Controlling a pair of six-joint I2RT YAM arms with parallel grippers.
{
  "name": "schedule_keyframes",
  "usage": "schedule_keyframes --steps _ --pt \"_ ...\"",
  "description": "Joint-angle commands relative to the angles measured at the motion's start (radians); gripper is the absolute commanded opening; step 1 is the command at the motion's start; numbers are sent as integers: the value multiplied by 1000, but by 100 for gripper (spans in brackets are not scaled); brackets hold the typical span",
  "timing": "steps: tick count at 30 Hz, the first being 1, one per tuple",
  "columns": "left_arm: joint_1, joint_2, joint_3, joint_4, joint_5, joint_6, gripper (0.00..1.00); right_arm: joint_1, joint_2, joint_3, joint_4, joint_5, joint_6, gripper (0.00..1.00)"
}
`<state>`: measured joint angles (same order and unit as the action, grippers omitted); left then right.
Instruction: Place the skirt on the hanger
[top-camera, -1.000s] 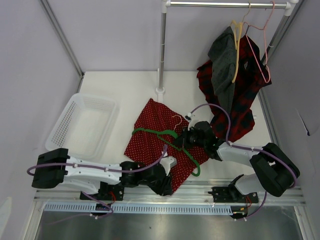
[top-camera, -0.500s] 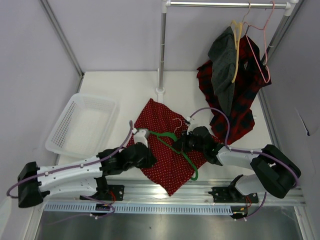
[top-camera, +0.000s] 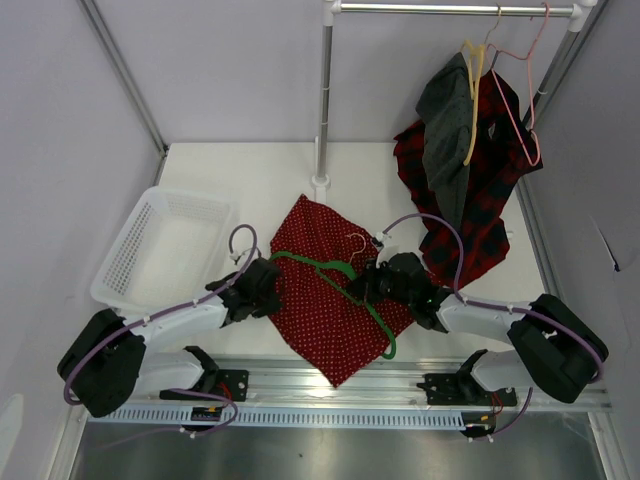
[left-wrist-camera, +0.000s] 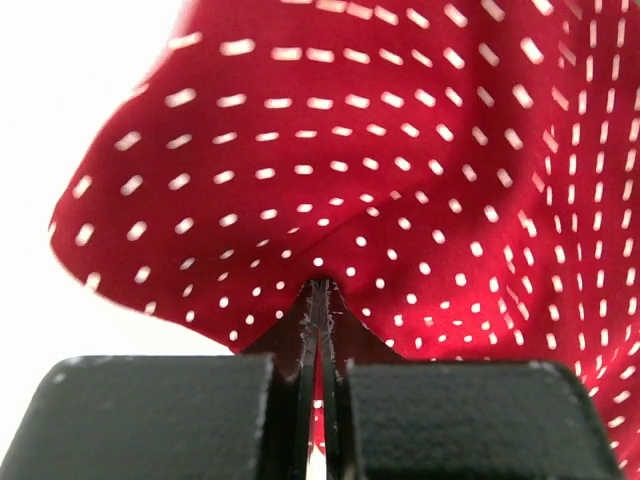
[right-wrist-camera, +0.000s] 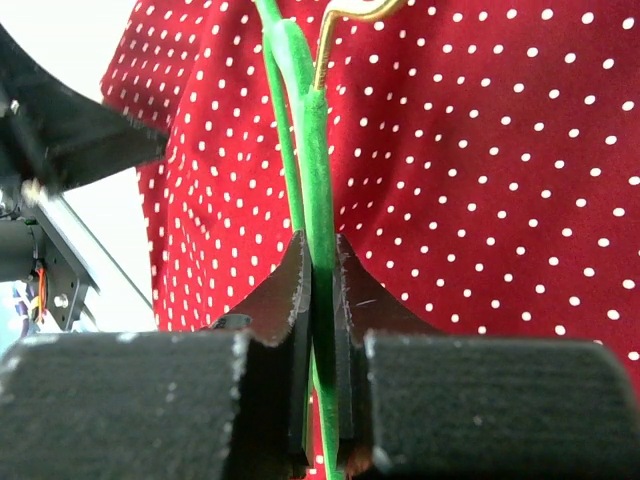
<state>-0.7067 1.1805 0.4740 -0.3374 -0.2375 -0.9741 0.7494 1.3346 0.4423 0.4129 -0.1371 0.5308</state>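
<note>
white table (top-camera: 250, 175) below a clothes rail (top-camera: 455, 8) carries the red dotted skirt (top-camera: 325, 310), spread between both arms; the left gripper (left-wrist-camera: 318, 290) is pinched tight on a fold at the skirt's left edge, the right gripper (right-wrist-camera: 320, 245) clamps the green hanger (right-wrist-camera: 316, 160), which lies across the skirt

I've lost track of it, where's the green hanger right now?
In the top view, mid-frame, the green hanger lies across the red skirt, clamped by the right gripper.
</note>
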Motion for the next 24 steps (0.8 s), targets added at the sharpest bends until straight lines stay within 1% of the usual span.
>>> schedule_keyframes --steps 1,5,6,10,14,17,18,19,22,23,24 --pt "139 19 -51 -2 7 51 0 -10 -41 -30 -88 85 -66 1" --pt "252 -7 -40 -38 10 101 0 -12 -109 -50 -98 132 -81 1" --pt "285 -15 -37 -58 7 118 0 -12 -124 -57 -114 175 -87 1" --pt "343 -61 -37 -84 12 153 0 -21 -193 -76 -137 228 -94 0" --pt "361 -81 -38 -117 9 164 0 -16 -245 -82 -154 263 -86 0" --pt "395 -93 -51 -101 44 170 0 1 -265 -88 -143 272 -72 0" --pt "398 -94 -51 -92 61 185 0 8 -246 -86 -132 271 -71 0" --pt "398 -93 -46 -56 122 204 0 11 -229 -76 -126 268 -72 0" --pt "382 -119 -34 -20 219 256 0 18 -157 -51 -103 257 -80 0" --pt "360 -151 -25 -23 236 264 6 18 -117 -33 -88 237 -89 1" --pt "349 -169 -9 -23 236 264 6 18 -117 -19 -83 237 -94 2"
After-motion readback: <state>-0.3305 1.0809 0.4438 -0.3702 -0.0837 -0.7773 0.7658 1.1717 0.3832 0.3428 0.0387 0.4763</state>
